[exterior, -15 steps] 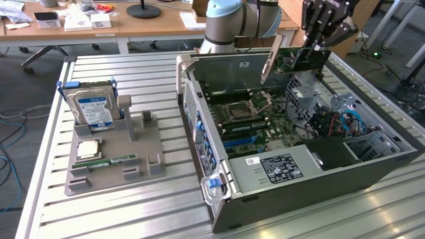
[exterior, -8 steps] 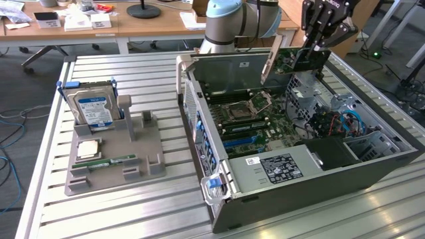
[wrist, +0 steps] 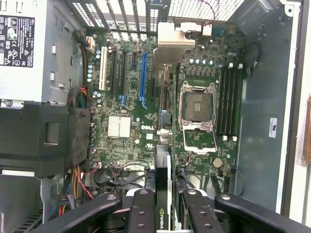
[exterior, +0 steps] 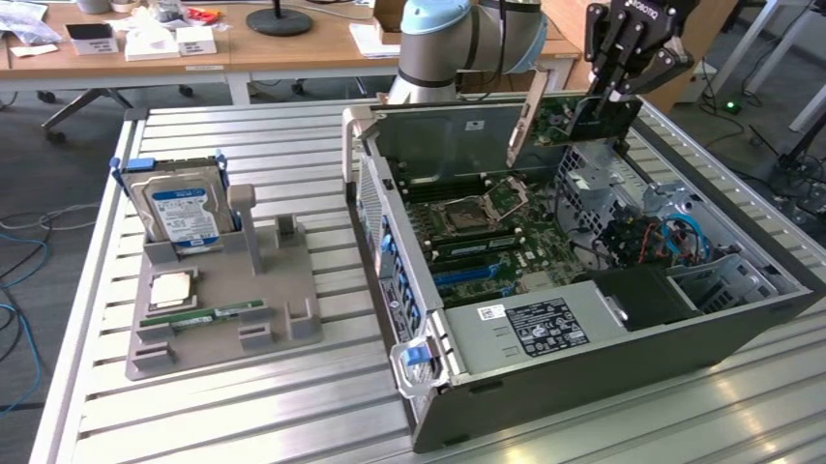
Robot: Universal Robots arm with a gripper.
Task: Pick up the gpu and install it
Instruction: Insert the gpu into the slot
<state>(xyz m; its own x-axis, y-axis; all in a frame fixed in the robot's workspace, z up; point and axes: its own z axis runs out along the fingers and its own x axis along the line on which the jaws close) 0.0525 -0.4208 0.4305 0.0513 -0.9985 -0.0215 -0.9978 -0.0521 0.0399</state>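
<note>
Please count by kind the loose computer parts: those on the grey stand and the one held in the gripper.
hard drive: 1
CPU: 1
RAM stick: 1
gpu: 1
Total: 4

White "DELL" stands on the motherboard (wrist: 112, 160); an NVIDIA logo marks the gpu (wrist: 162, 194). In the exterior view, five o'clock from the CPU socket (exterior: 465, 215), the power supply label (exterior: 543, 327) carries unreadable print.

Slotted aluminium table (exterior: 258, 416) carries two things, set apart. Grey holder block (exterior: 278, 290) sits flat on the exterior view's left. Open computer case (exterior: 620, 372) lies on its side on the exterior view's right, interior facing up.
</note>
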